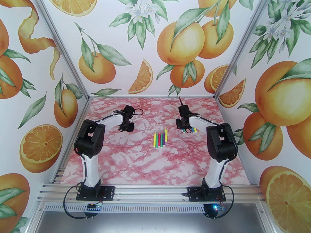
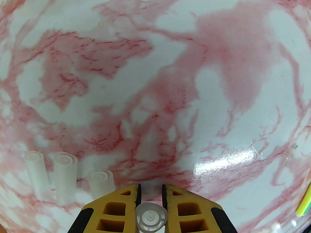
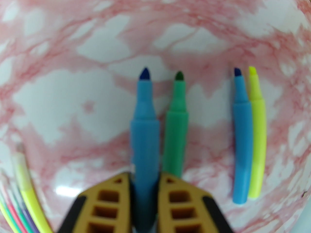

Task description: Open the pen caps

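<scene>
My left gripper [image 2: 151, 188] is shut on a clear pen cap [image 2: 151, 218], gripped end-on between its yellow fingers. Three more pale pen caps [image 2: 65, 176] lie side by side on the table, just left of those fingers. My right gripper [image 3: 145, 176] is shut on an uncapped blue pen [image 3: 145, 130], tip pointing away. Beside it lies an uncapped green pen [image 3: 176, 125], and further right an uncapped blue pen [image 3: 241, 139] and a yellow one [image 3: 257, 135]. From above, the left gripper [image 1: 126, 127] hangs left of centre and the right gripper [image 1: 183, 127] right of centre.
Several capped pens [image 1: 160, 138] lie in a neat row at the middle of the pink marble table [image 1: 136, 164], between the two grippers. Their ends show at the lower left of the right wrist view, a yellow one [image 3: 24, 178] outermost. Printed walls enclose the table.
</scene>
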